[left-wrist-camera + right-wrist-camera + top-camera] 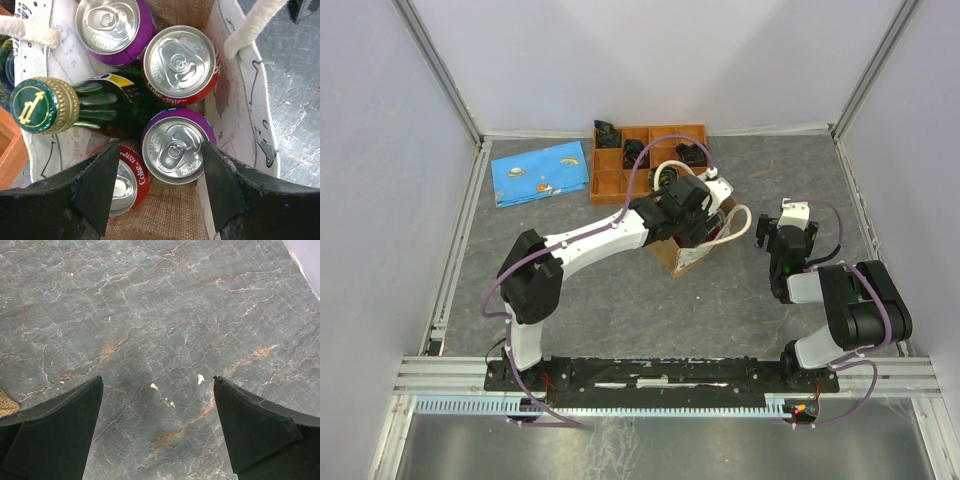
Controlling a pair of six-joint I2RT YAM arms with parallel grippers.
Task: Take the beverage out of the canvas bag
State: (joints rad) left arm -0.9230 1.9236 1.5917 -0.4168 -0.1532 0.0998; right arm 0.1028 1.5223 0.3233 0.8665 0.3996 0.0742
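L hand point(161, 146) hangs over the canvas bag point(252, 105), fingers spread wide, one each side of a purple can point(172, 152) standing inside w/ a green bottle point(45, 105) and a Coke can point(180, 62). R hand point(157, 380) also spread, above the counter point(175, 300).

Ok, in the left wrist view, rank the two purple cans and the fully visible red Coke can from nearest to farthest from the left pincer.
1. Purple can, between the fingers of the left pincer, bottom centre.
2. Red Coke can, just beyond it, mid-bag.
3. Other purple can, top left, at the far end of the canvas bag.
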